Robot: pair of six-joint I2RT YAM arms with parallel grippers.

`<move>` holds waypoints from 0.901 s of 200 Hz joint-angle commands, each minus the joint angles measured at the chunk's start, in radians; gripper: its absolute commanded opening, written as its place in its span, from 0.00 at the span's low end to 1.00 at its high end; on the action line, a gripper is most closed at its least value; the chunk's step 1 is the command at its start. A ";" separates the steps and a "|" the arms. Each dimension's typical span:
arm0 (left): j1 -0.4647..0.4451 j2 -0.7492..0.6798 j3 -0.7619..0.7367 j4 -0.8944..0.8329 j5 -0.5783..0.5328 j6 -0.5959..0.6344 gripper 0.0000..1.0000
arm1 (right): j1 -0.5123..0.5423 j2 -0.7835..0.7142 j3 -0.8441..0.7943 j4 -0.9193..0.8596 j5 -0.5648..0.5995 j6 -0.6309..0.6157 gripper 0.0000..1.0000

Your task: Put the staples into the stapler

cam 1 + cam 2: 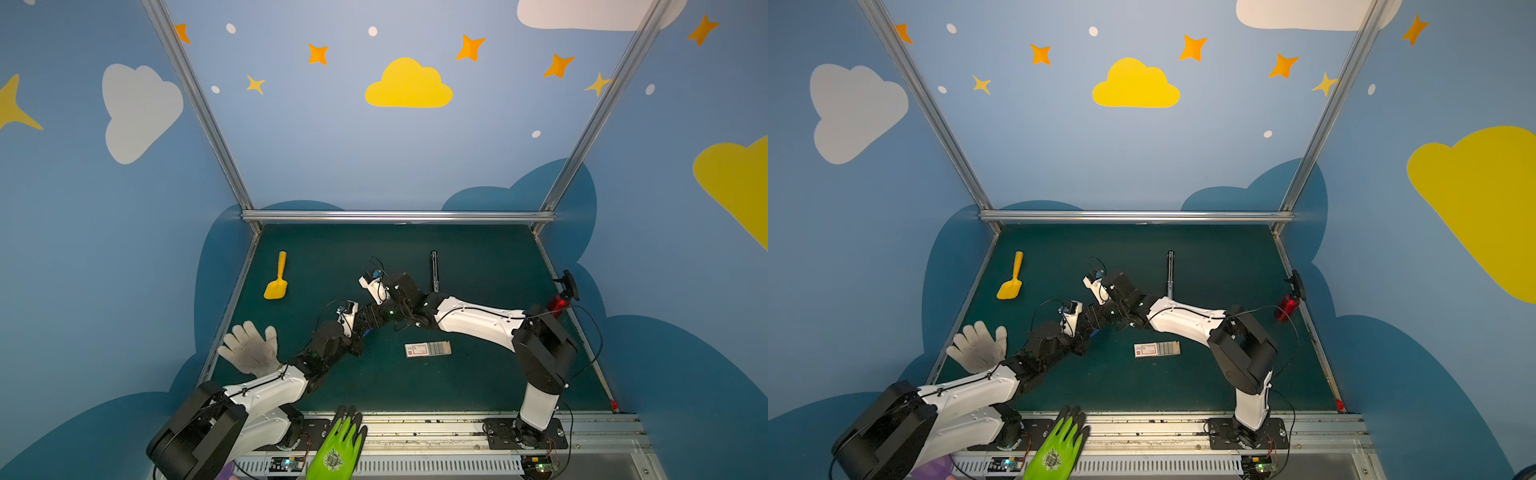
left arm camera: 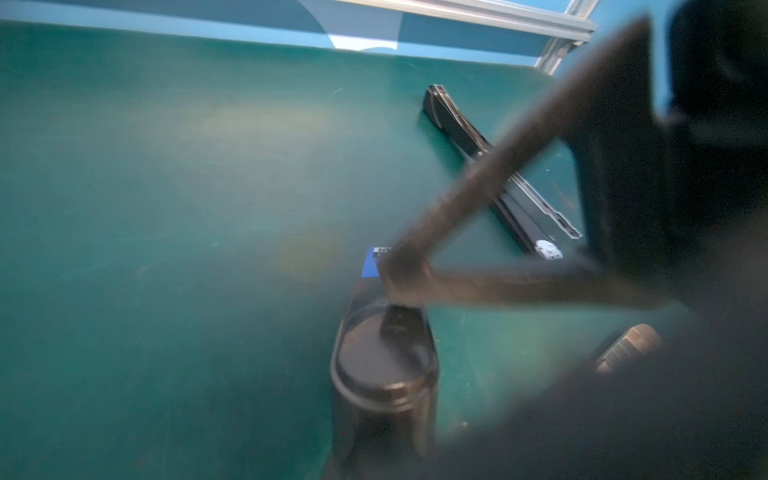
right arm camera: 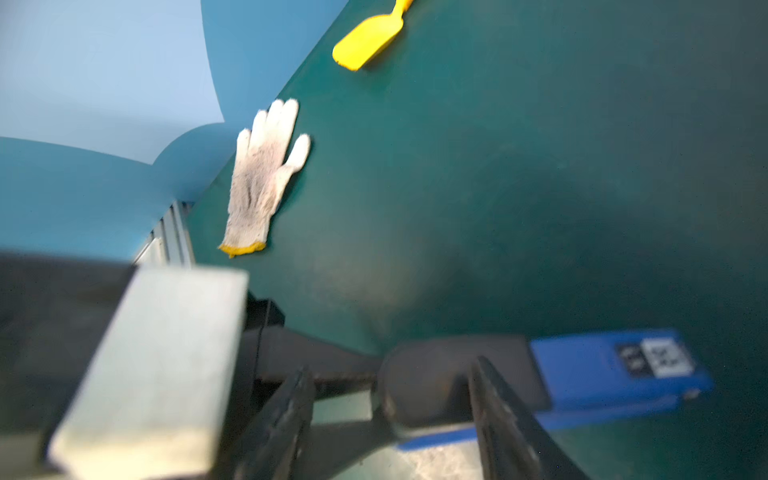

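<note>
Green mat point(image 1: 478, 386) | our right pincer point(image 3: 390, 368) spread astride blue stapler point(image 3: 602, 365), left pincer point(image 2: 401, 270) pressed together | staples box point(image 1: 428, 349) right of stapler, lying crosswise, right pincer nearer

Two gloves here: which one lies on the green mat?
The white knit glove, at the left edge of the mat; the green glove lies on the metal rail in front.

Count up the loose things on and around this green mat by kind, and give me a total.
Gloves: 2 (white knit glove, green glove)
Staplers: 2 (blue stapler, black open stapler)
Scoops: 1 (yellow scoop)
Staple boxes: 1 (box of staples)
Red items at the right edge, too small to identify: 1 (red item)
Purple items by the front rail, partly hidden: 1 (purple item)
Total: 8
</note>
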 commanded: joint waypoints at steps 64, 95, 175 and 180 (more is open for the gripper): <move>-0.001 0.121 0.113 0.015 -0.144 0.002 0.04 | -0.138 -0.195 -0.187 -0.001 0.020 0.077 0.61; -0.001 0.285 0.201 0.041 -0.183 0.022 0.04 | -0.217 -0.313 -0.298 -0.017 0.044 0.086 0.61; -0.009 0.540 0.335 -0.004 -0.195 0.008 0.14 | -0.314 -0.480 -0.464 -0.044 0.074 0.100 0.61; -0.013 0.539 0.333 -0.013 -0.198 0.002 0.17 | -0.317 -0.480 -0.464 -0.048 0.074 0.100 0.61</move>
